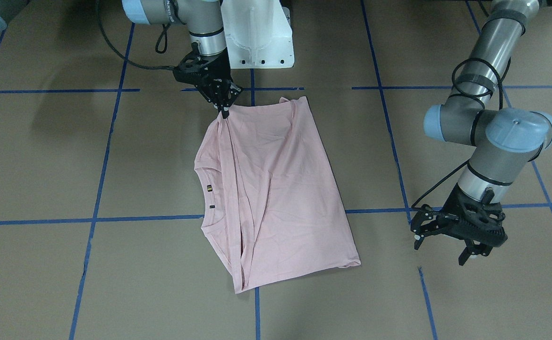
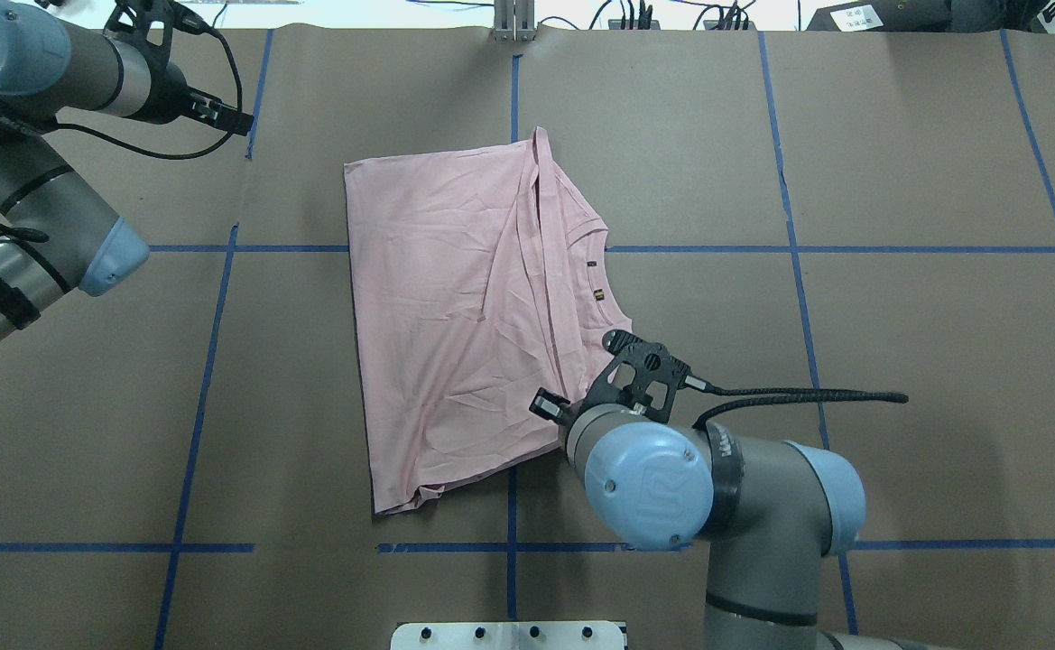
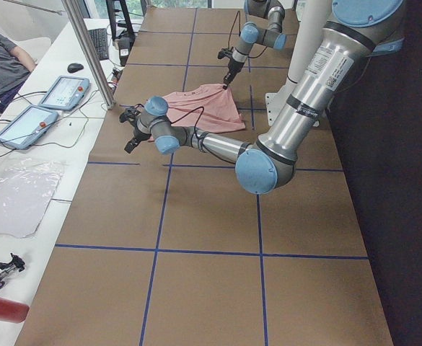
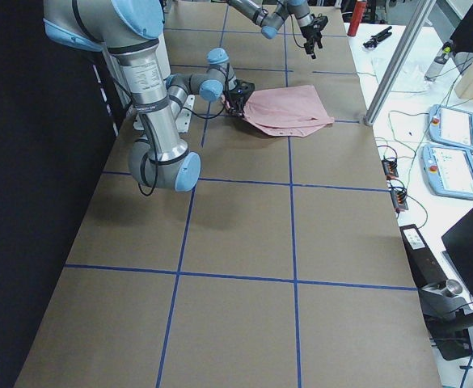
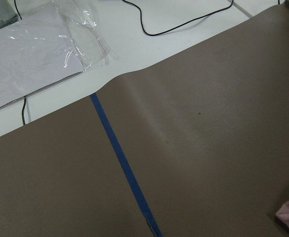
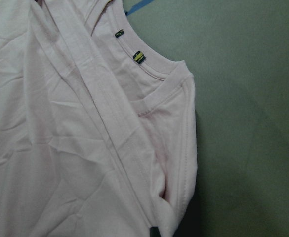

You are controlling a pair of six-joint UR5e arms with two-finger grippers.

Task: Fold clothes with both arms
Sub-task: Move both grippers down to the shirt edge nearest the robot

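The pale pink folded T-shirt (image 1: 280,189) is laid before the white pedestal base (image 1: 257,38), its base-side corner pinched by the down-pointed right gripper (image 1: 224,112). Farther from the base, the left gripper (image 1: 439,252) is held low, fingers splayed.

readable text: none | T-shirt (image 6: 60,148) neck tags (image 6: 139,57): too small to read

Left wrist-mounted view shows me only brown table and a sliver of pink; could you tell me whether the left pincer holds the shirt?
Observer: No, the left pincer is open above bare table, clear of the T-shirt.
Operator: Thank you; and the right one?
Observer: The right pincer is shut on the shirt's corner nearest the robot's base.
Operator: How does the shirt lie?
Observer: Mostly flat, a side folded inward, collar towards the right arm's side.
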